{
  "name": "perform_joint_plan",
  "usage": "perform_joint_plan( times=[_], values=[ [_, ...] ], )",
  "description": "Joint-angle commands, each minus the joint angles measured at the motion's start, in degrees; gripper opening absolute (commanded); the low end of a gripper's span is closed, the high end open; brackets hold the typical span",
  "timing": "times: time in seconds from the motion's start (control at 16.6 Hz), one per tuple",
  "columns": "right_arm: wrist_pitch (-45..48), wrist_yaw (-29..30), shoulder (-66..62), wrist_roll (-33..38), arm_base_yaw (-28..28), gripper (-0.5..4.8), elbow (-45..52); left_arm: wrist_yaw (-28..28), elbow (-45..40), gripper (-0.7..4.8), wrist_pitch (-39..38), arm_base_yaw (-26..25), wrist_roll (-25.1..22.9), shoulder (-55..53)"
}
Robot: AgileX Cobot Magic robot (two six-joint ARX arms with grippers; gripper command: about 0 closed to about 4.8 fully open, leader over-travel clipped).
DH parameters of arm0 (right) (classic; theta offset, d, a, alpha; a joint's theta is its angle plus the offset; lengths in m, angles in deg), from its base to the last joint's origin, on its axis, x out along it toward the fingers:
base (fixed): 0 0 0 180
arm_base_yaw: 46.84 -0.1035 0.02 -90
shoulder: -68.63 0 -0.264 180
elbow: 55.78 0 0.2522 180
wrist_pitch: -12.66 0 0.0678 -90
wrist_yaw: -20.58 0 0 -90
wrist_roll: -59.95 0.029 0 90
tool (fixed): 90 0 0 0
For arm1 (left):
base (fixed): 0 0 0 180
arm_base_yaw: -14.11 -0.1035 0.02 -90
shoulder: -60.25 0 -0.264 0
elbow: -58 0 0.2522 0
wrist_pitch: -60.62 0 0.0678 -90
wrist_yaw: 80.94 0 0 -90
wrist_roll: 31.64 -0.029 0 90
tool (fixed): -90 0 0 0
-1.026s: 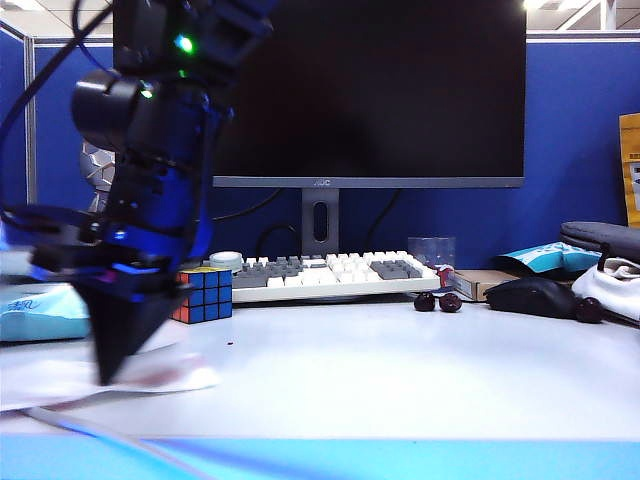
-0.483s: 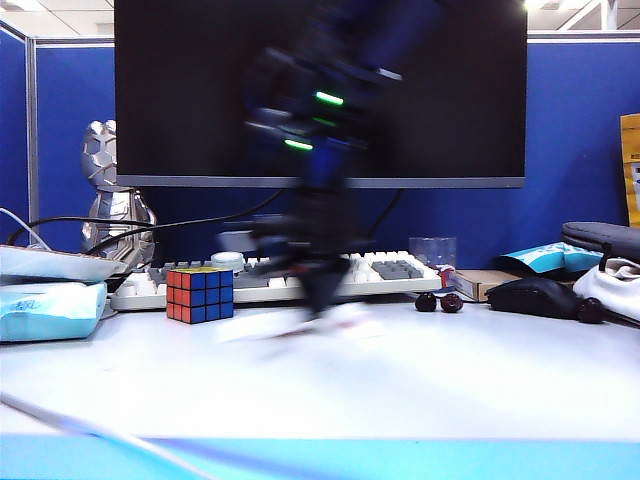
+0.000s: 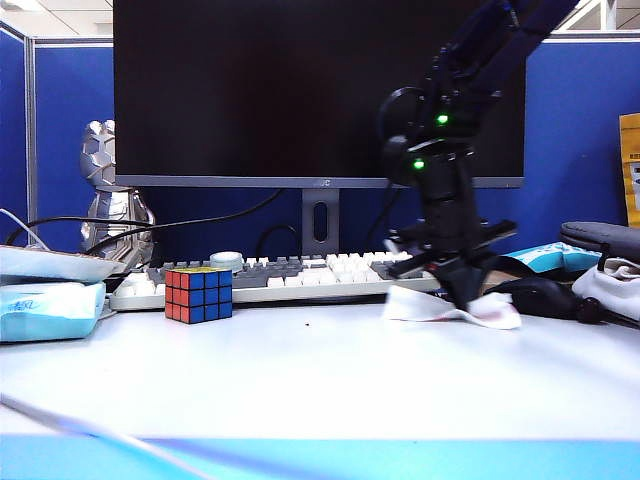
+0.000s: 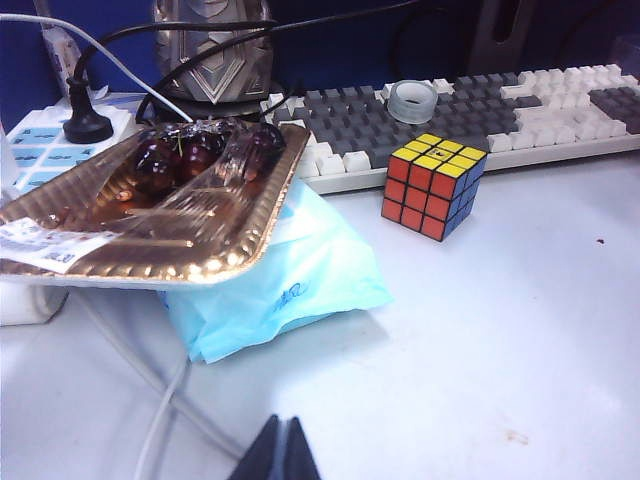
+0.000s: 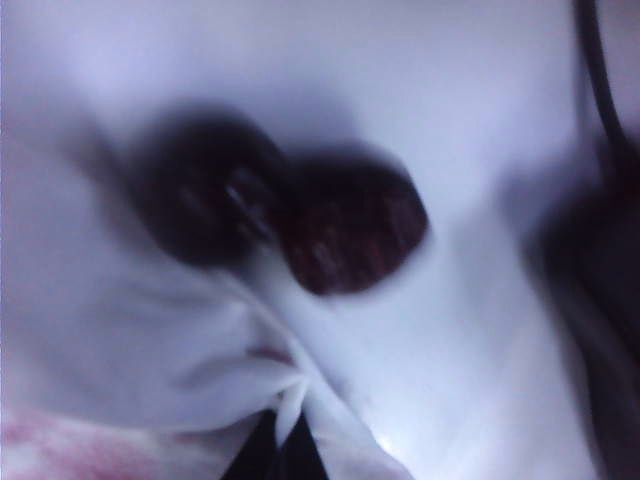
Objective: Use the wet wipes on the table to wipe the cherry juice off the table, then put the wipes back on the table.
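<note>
Risk first: the two cherries (image 5: 290, 220) are being crowded by the wet wipes (image 3: 455, 308) near the back right of the table (image 3: 330, 385), just in front of the keyboard (image 3: 300, 275); if the sheet is being dragged on this way, they are likely being pushed, rolled or smeared, and fresh juice could be laid down. A dark speck of cherry juice (image 3: 307, 323) is sitting mid-table and another smear (image 4: 515, 437) is showing near the front edge (both well apart from the wipe), so those spots are at risk of being missed.

The right gripper (image 3: 468, 300) is being held clamped on the wet wipes, fingertips down at the table surface. The left gripper (image 4: 278, 455) is parked low over the front left area, jaws pressed together, nothing being held.

The wipe is looking thin, white, crumpled and bunched at the pinch, with pink staining along one side (right wrist view is blurred).
</note>
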Motion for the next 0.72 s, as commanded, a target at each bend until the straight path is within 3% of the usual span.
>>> perform_joint_plan(
  times=[0.06, 0.3, 0.42, 0.54, 0.72],
  values=[
    [-3.19, 13.49, -2.40, -2.12, -1.09, -0.01, 1.49, -0.24, -0.04, -0.02, -0.63, -0.13, 0.22, 0.20],
    [-0.66, 22.16, -2.40, -11.58, -8.41, -0.01, 1.46, -0.24, -0.04, -0.02, -0.63, -0.13, 0.22, 0.20],
    [-2.78, 22.12, -2.40, -14.08, -12.48, -0.01, 1.46, -0.24, -0.04, -0.02, -0.63, -0.13, 0.20, 0.20],
    [-8.35, 20.31, -2.40, -14.64, -15.32, -0.01, 1.49, -0.24, -0.04, -0.02, -0.63, -0.13, 0.22, 0.20],
    [-15.78, 11.98, -2.40, -10.40, -16.41, -0.01, 1.49, -0.24, -0.04, -0.02, -0.63, -0.13, 0.20, 0.20]
  ],
)
